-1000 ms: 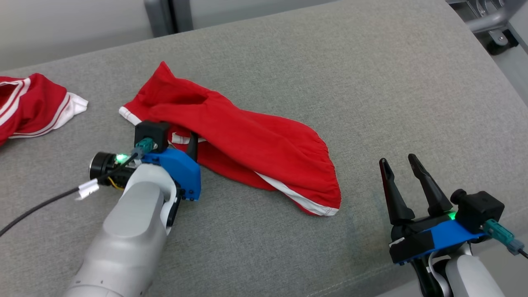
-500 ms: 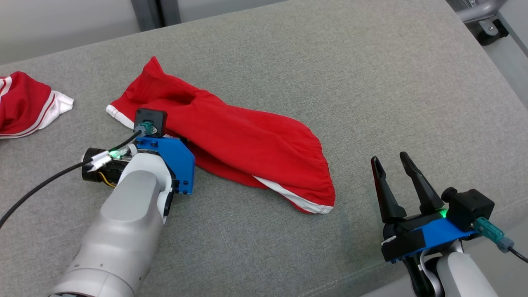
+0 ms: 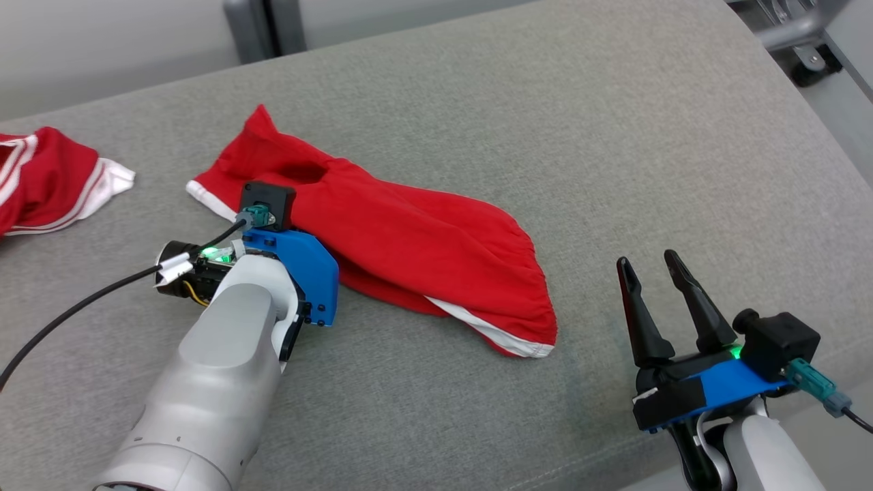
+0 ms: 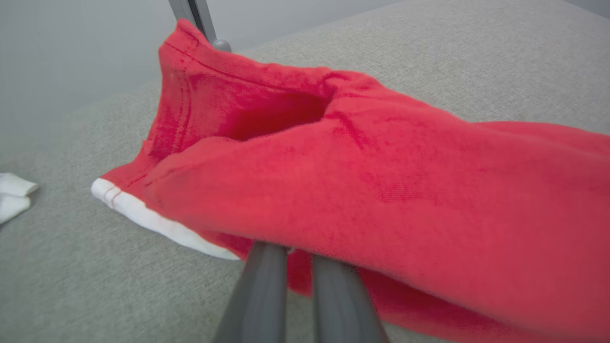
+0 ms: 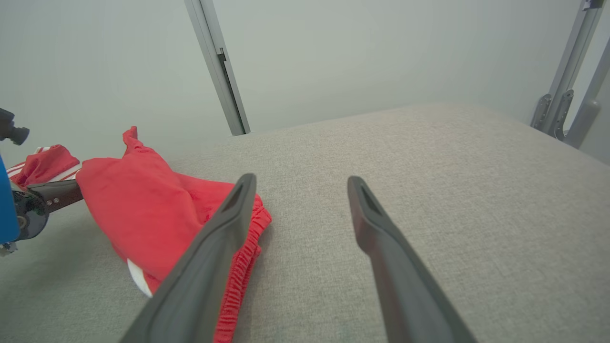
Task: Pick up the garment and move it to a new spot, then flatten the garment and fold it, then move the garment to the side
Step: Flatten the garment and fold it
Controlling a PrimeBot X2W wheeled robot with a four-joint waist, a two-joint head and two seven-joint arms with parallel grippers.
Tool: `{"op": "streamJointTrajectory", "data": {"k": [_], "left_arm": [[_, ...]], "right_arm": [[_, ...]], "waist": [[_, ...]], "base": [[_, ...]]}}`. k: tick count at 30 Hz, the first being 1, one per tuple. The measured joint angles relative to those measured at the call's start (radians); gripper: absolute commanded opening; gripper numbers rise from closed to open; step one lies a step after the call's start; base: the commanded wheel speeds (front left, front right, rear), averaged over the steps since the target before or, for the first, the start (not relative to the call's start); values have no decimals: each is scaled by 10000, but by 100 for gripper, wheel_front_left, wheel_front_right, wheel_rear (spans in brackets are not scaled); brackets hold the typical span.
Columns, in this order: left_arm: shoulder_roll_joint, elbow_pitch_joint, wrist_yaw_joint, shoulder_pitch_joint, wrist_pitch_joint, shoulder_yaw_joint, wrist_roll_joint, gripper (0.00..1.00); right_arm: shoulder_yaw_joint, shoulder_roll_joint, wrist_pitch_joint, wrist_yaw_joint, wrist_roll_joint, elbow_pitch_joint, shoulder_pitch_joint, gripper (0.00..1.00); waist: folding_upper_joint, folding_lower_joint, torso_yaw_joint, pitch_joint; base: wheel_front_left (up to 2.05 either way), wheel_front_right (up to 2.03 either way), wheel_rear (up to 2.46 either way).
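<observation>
Now the red garment (image 3: 423, 239) lies crumpled on the grey surface (image 3: 614, 136) at the centre of the head view, its length running from 10 o'clock to 4 o'clock. From 7 o'clock the left gripper (image 4: 298, 255) meets its near white-trimmed edge, fingers (image 4: 257, 295) clenched on a fold of the cloth, tips hidden beneath it. The right gripper (image 3: 648, 269) stands at 4 o'clock, fingers spread and grasping nothing, near the garment's gathered end but apart from it; a striped cloth (image 3: 48, 177) lies at 9 o'clock.

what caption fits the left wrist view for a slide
Left gripper shut on the red shorts on a grey cushion
</observation>
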Motion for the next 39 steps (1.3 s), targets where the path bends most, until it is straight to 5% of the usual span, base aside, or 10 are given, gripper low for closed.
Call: {"op": "streamJointTrajectory", "data": {"k": [14,33,35,39], "left_arm": [[351,-75,-184,754,-545,-472,144,0],[249,-1243,-86,3724,-1041,1177,-2174,1],[276,-1720,-42,3844,-1220,1287,-2245,100],[527,-3126,215,4196,-1409,1586,-2140,100]], "right_arm": [[-134,88,-46,0,-56,226,671,100],[-591,265,-31,0,-596,314,1054,100],[-663,299,-33,0,-640,316,1071,100],[-846,391,-63,0,-863,293,1078,100]], "waist": [[-3,-1,1382,-1341],[-3,1,1875,-1508],[-3,0,1872,-1533],[-3,1,1879,-1627]], "base": [[0,0,0],[0,0,0],[0,0,0],[0,0,0]]}}
